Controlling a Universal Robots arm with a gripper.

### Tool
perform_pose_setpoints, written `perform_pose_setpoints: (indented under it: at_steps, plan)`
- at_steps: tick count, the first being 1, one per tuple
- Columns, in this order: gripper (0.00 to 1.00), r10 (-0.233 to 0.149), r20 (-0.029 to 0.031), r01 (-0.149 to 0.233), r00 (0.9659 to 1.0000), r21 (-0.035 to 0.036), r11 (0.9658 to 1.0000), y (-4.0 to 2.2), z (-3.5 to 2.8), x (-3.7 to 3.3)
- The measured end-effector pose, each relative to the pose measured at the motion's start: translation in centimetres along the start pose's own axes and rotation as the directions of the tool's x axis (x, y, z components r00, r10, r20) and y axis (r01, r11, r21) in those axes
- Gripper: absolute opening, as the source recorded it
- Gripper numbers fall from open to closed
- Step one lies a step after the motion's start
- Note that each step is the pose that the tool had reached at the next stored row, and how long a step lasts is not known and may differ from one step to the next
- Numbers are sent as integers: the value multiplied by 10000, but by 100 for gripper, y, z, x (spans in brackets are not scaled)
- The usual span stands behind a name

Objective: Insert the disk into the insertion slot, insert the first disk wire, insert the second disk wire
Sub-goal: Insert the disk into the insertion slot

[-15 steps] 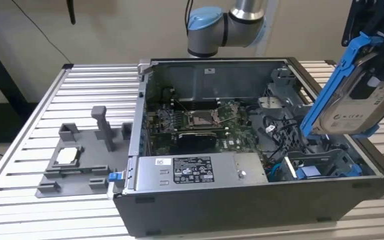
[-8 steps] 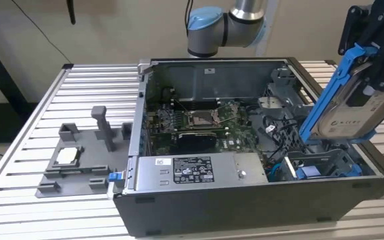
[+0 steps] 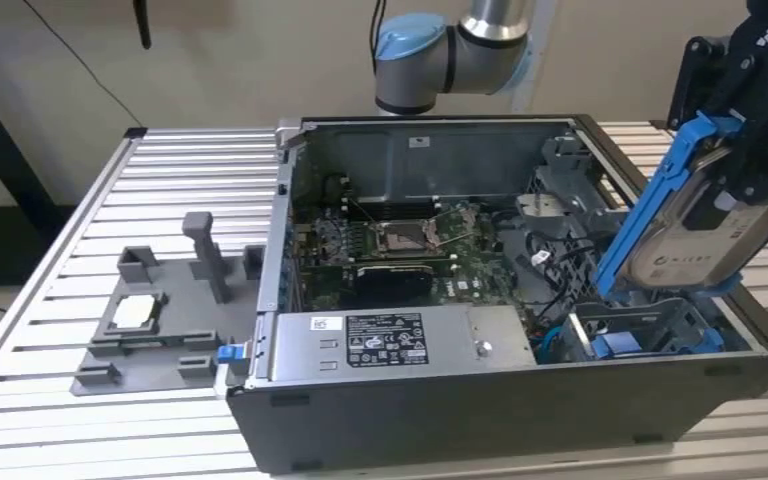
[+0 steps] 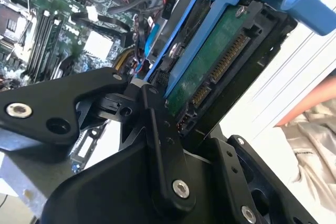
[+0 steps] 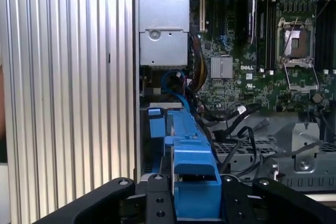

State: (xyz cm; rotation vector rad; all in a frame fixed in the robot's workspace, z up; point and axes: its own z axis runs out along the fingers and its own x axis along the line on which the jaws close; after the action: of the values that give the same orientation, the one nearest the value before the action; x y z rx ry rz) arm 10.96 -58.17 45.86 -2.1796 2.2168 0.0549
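My gripper is shut on the disk, a silver-grey drive in a bright blue carrier. It hangs tilted over the front corner of the open computer case, at the exterior view's right. Just under its lower end lies the insertion slot, a dark metal bay with blue plastic edges. In the second wrist view the disk shows its green board and connector between my black fingers. In the first wrist view the carrier's blue edge points down at the bay. Black and blue cables lie loose beside the bay; which are the disk wires I cannot tell.
The case stands on a slatted aluminium table. Inside it are the motherboard and a silver power supply. At the exterior view's left sits a grey plastic fixture with upright posts, holding a small silver chip.
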Motion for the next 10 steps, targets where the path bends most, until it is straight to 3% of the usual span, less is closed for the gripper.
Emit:
perform_pose_setpoints:
  at_steps: [10]
  plan:
    - [32, 0, 9, 0, 10000, 0, 10000, -12, 170, 11]
